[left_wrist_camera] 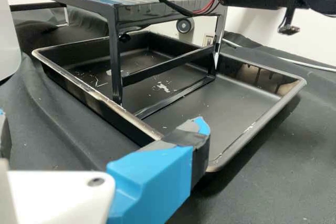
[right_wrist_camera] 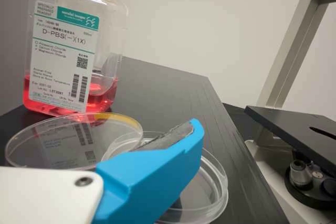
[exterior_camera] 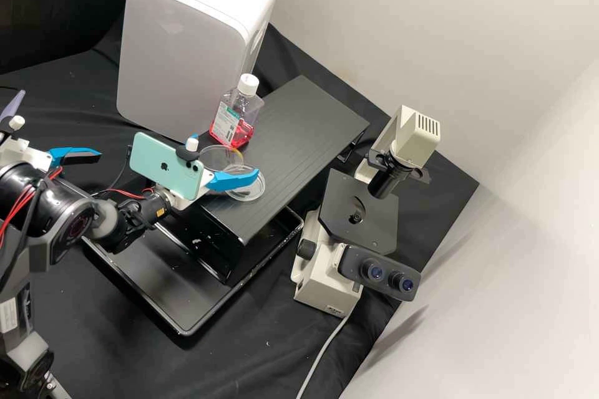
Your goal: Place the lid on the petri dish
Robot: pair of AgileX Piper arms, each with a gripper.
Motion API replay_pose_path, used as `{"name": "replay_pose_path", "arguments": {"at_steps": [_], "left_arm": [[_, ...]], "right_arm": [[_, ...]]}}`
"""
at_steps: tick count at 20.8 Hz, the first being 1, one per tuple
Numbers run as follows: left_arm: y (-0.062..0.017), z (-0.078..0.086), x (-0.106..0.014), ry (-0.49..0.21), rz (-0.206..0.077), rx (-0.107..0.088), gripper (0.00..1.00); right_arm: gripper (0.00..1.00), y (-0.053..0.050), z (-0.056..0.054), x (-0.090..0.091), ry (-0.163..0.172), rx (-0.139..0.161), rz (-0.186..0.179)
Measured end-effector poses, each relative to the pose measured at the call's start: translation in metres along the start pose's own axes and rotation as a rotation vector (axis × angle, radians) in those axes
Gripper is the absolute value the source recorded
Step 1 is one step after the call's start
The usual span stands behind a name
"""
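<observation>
A clear petri dish lies on the near edge of the black raised platform. Its clear lid lies tilted just beside it, one rim overlapping the dish. My right gripper is open at the lid; one blue finger hangs over the dish and its pad is clear of the lid's rim. My left gripper is open and holds nothing, far to the left of the platform. Its finger is in the air, away from the black tray.
A bottle of pink liquid stands on the platform right behind the lid. A white box stands behind it. A microscope is to the right. The platform's legs stand in the black tray.
</observation>
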Motion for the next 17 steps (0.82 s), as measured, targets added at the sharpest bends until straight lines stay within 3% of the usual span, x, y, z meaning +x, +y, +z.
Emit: {"name": "replay_pose_path", "arguments": {"at_steps": [14,15,17], "left_arm": [[-0.0005,0.0016,0.0001,-0.006,-0.002,0.001,1.0],[-0.0005,0.0016,0.0001,-0.006,-0.002,0.001,1.0],[-0.0005,0.0016,0.0001,-0.006,-0.002,0.001,1.0]], "right_arm": [[1.0,0.003,-0.0031,-0.0013,0.012,0.001,0.011],[0.0,0.003,-0.0031,-0.0013,0.012,0.001,0.011],[0.0,0.0029,-0.0033,-0.0013,0.014,0.002,0.01]]}}
